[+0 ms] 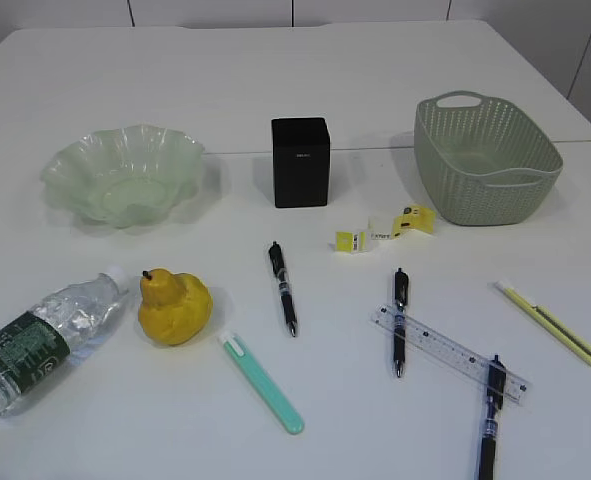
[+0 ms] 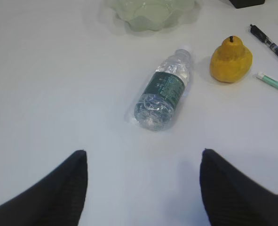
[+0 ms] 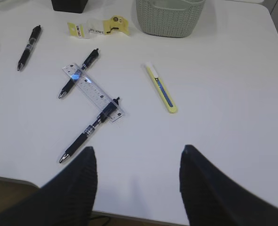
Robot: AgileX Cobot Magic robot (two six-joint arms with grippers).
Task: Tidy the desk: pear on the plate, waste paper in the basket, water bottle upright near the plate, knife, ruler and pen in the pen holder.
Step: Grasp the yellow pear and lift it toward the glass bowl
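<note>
Exterior view: pen nearest, clicker end on ruler, second pen crossing ruler's other end. Water bottle on its side just beside pear on desk; plate, pen holder, basket behind.

Left wrist view: left gripper spread wide, empty, hovering near bottle's base.

Right wrist view: right gripper parted, empty (yellow knife apart from ruler).

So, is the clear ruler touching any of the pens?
Touching. In the right wrist view the ruler lies across two pens, its ends overlapping their barrels; the exterior view shows the same crossing.
</note>
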